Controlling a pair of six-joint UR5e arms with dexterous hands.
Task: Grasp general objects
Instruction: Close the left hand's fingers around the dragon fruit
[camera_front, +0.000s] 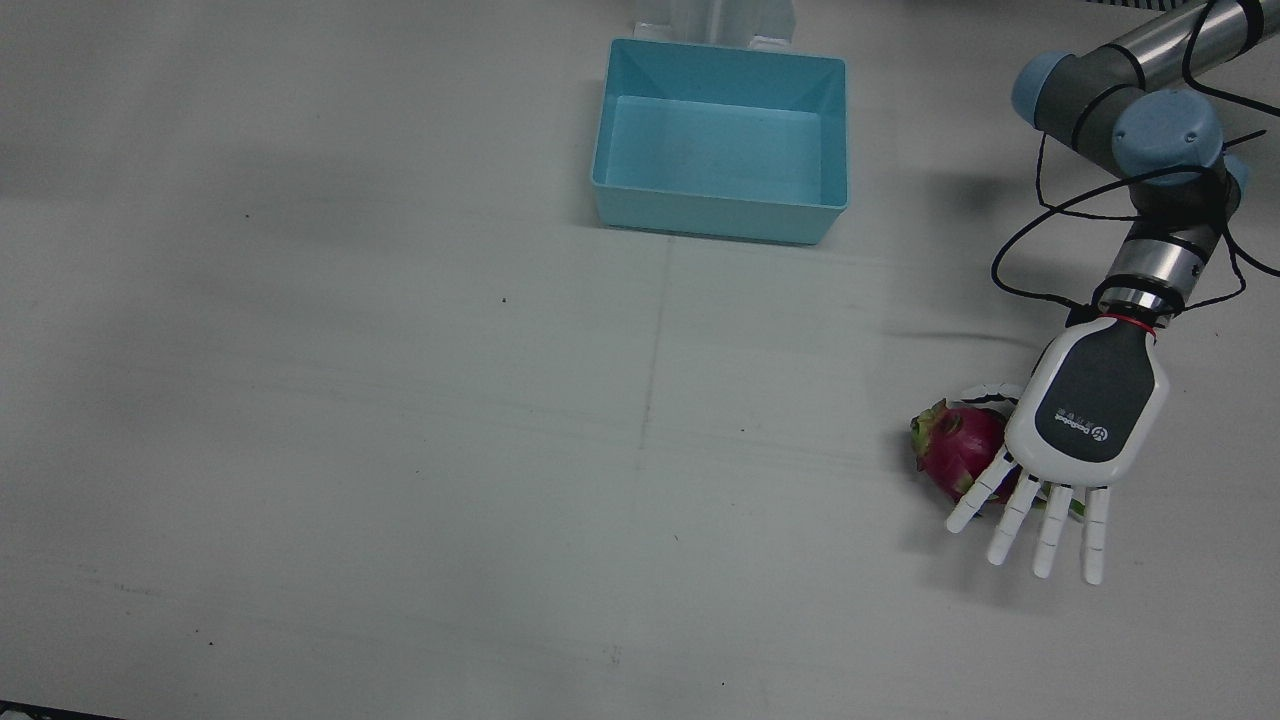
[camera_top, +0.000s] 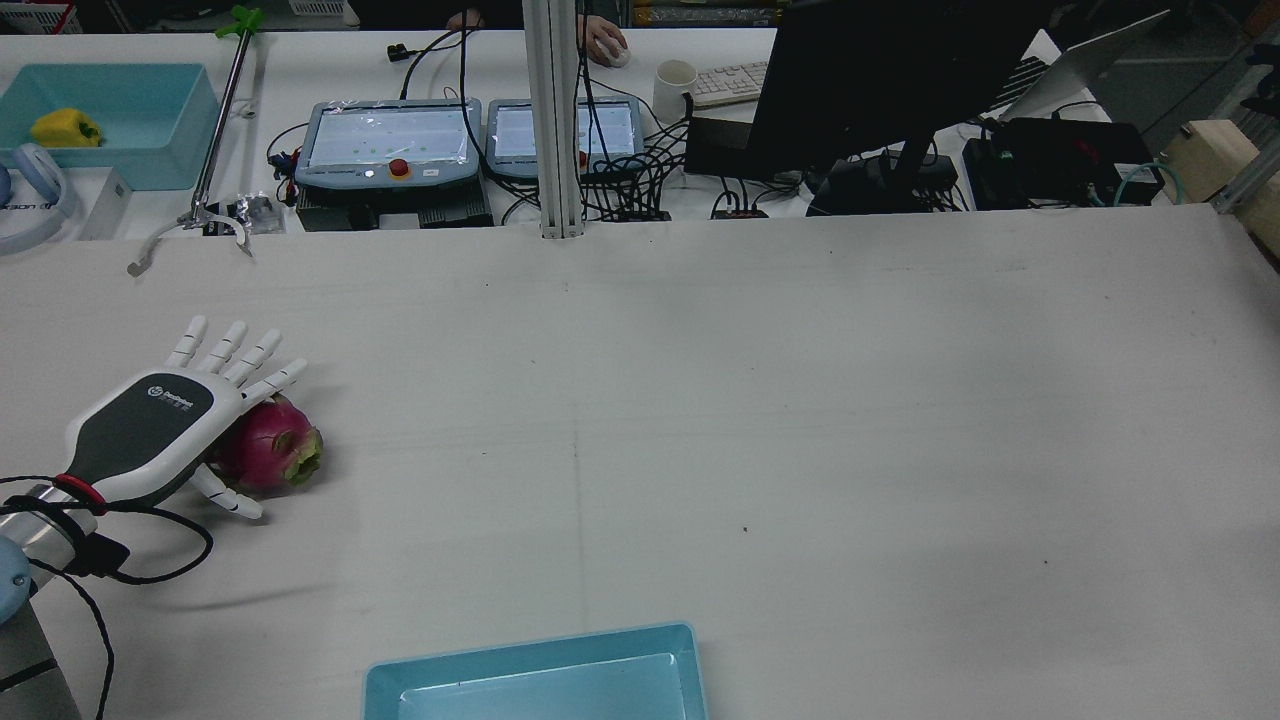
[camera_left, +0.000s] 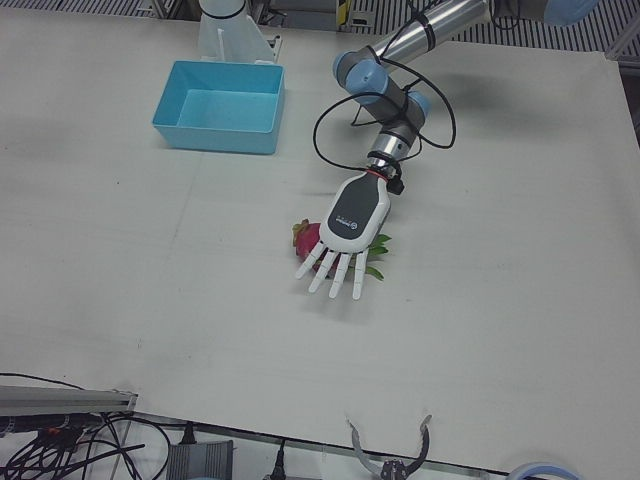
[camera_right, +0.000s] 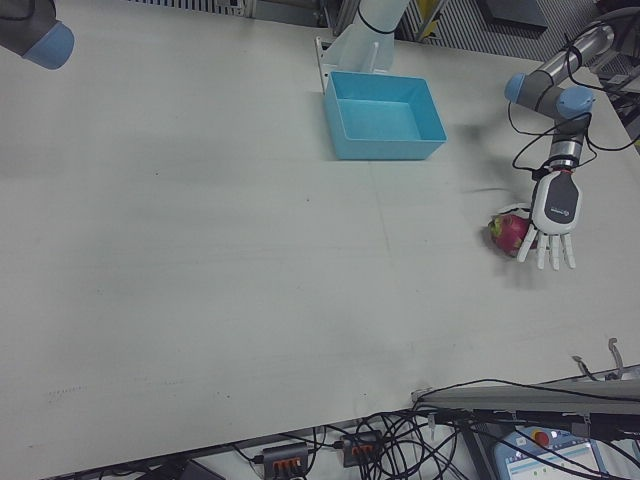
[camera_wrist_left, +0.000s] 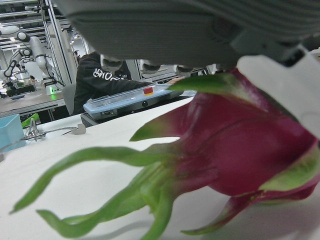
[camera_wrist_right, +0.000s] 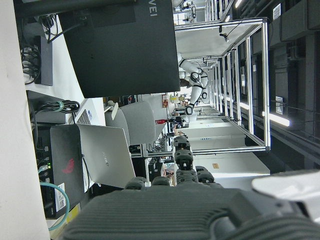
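Observation:
A magenta dragon fruit (camera_front: 955, 445) with green leafy tips lies on the white table, toward the robot's left side. My left hand (camera_front: 1085, 405) hovers palm down over its outer half, fingers (camera_front: 1045, 530) stretched straight past it and spread, thumb (camera_front: 985, 392) curved along the fruit's near side. The hand is open and holds nothing. The rear view shows the same fruit (camera_top: 270, 450) peeking out from under the hand (camera_top: 150, 430). In the left hand view the fruit (camera_wrist_left: 240, 145) fills the frame just under the palm (camera_wrist_left: 175, 30). My right hand (camera_wrist_right: 190, 210) appears only as a dark palm, fingers and thumb in its own view.
An empty light-blue bin (camera_front: 720, 60) stands at the table's middle near the pedestals. Beyond the far edge are two teach pendants (camera_top: 390, 140), a monitor (camera_top: 880, 70), a mug (camera_top: 675, 85) and another bin (camera_top: 110, 120) with a yellow pepper. A person (camera_wrist_left: 100, 80) sits in the background.

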